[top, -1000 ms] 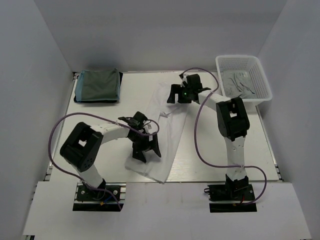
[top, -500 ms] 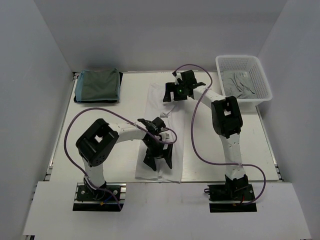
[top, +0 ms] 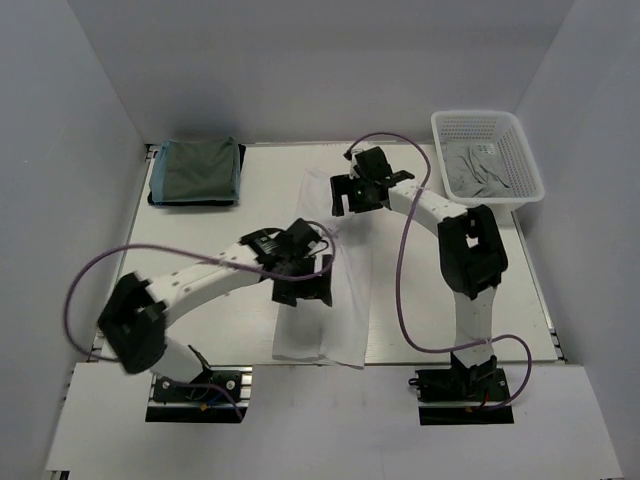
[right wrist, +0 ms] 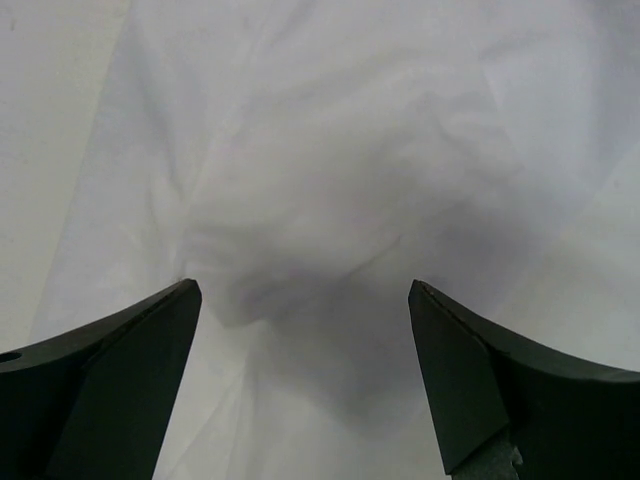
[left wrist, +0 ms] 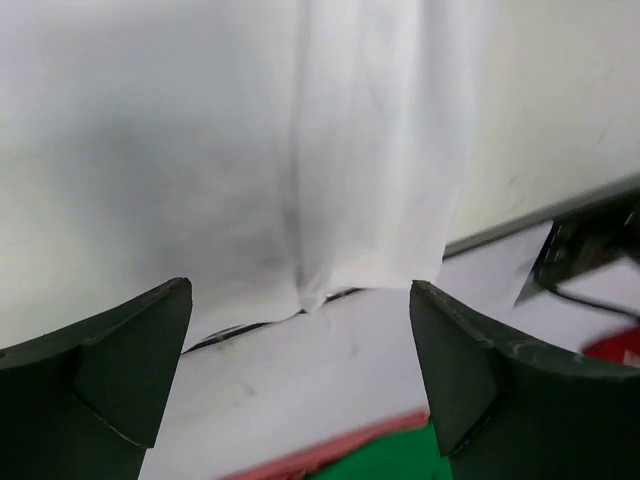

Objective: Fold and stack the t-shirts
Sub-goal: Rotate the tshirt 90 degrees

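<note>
White t-shirt [top: 345, 310] lies as a strip on the bench [top: 200, 250]; left fingers [left wrist: 110, 370] and right fingers [right wrist: 110, 370], both apart above it, should pinch all layers before folding

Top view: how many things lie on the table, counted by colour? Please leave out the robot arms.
white t-shirt: 1, spread out in the middle
teal-green t-shirt: 1, folded, far left, on top of the black one
black t-shirt: 1, folded, under the teal-green one
grey cloth: 1 heap in the basket; how many shirts it holds cannot be told
white basket: 1, far right
Total: at least 5
</note>
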Available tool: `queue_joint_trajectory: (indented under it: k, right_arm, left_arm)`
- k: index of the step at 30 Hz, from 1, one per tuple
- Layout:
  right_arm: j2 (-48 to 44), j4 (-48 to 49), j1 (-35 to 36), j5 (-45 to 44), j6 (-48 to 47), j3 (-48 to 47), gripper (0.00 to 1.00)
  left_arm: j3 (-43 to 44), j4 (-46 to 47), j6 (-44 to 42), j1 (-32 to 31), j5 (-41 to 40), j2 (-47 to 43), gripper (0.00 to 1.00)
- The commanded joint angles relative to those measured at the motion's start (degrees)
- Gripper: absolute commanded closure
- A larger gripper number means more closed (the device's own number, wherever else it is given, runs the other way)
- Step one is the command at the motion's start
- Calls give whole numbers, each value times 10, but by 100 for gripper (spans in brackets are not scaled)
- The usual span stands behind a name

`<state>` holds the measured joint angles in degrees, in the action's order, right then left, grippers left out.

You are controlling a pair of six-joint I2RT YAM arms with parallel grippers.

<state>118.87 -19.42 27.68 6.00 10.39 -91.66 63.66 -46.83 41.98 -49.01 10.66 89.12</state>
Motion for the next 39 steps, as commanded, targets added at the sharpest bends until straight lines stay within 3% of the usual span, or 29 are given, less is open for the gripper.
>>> queue_joint_trajectory:
  k: [1,6,13,15,24,29,35,39]
  right_arm:
    - [-76,-14,30,-106,29,46,10]
    - [-132,-18,61,-131,115,168,10]
    - [-157,85,71,-19,101,274,10]
    - [-140,74,67,-8,96,262,10]
    - [-21,39,42,-124,103,147,10]
    - [10,-11,25,-110,71,46,10]
    - [-101,14,32,-6,53,117,10]
    - [-266,90,30,12,127,298,10]
  left_arm:
    - [-39,-58,86,12,-214,-132,0]
    - [-106,-39,130,12,-319,-269,0]
    - [-111,-58,171,12,-378,-271,0]
    - [-116,-45,171,12,-372,-271,0]
    - [-99,-39,147,12,-350,-227,0]
    - [-86,-27,126,12,-326,-209,0]
    - [-101,12,83,12,-261,-192,0]
    - [-130,88,20,4,-156,-146,0]
